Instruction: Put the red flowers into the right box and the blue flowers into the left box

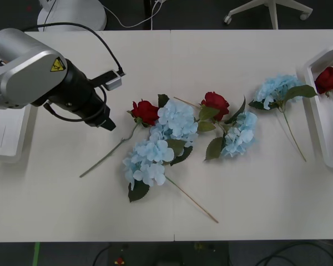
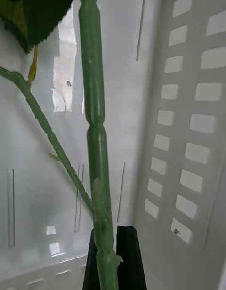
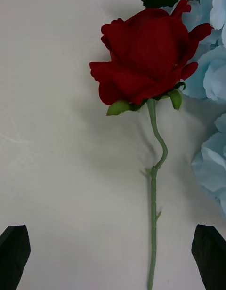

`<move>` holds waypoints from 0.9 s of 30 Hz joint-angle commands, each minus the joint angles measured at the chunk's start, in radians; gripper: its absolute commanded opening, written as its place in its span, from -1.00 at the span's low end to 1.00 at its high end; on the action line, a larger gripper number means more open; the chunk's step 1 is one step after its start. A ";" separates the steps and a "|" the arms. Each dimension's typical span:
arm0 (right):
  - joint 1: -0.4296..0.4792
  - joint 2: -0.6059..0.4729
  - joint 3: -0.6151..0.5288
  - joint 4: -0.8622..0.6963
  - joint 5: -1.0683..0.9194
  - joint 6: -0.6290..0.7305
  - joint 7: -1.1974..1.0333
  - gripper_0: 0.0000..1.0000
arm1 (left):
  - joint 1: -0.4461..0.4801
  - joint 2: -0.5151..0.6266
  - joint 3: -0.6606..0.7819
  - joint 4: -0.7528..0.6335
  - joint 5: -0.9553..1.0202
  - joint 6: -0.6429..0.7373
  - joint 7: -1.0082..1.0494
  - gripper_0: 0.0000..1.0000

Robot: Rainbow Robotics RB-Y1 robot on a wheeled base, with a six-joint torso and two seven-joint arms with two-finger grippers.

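My left gripper (image 1: 107,122) hovers open just left of a red flower (image 1: 145,111) lying on the table. In the left wrist view its stem (image 3: 153,214) runs between the spread black fingertips (image 3: 14,252), and my left gripper (image 3: 112,257) touches nothing. A second red flower (image 1: 215,103) lies mid-table among several blue flowers (image 1: 177,119) (image 1: 147,160) (image 1: 240,133) (image 1: 276,88). Another red flower (image 1: 328,79) rests in the right box (image 1: 322,130). My right gripper (image 2: 113,236) is shut on its green stem (image 2: 96,130) inside the box, beside the slotted wall (image 2: 188,130). The left box (image 1: 8,147) lies partly under my left arm.
The left arm's silver body (image 1: 28,72) and its cable cover the table's far-left part. Chair bases stand beyond the far edge. The near strip of the table holds only stem ends (image 1: 197,204).
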 commanded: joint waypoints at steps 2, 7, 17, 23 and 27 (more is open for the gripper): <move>-0.022 0.005 0.125 0.057 0.028 -0.085 0.016 -1.00 | 0.002 -0.132 -0.010 0.098 -0.095 0.011 -0.075 1.00; -0.022 0.005 0.162 0.072 0.039 -0.115 0.019 -0.26 | 0.002 -0.198 -0.032 0.116 -0.186 0.011 -0.085 1.00; -0.032 -0.004 0.061 0.044 -0.097 -0.053 0.086 0.55 | 0.000 -0.282 -0.087 0.172 -0.296 0.026 -0.078 1.00; -0.074 -0.015 -0.117 -0.097 -0.185 0.279 0.152 0.66 | 0.002 -0.324 -0.110 0.251 -0.350 0.048 -0.085 1.00; -0.115 -0.009 -0.116 -0.215 -0.215 0.418 0.088 0.67 | 0.002 -0.322 -0.148 0.251 -0.365 0.083 -0.069 1.00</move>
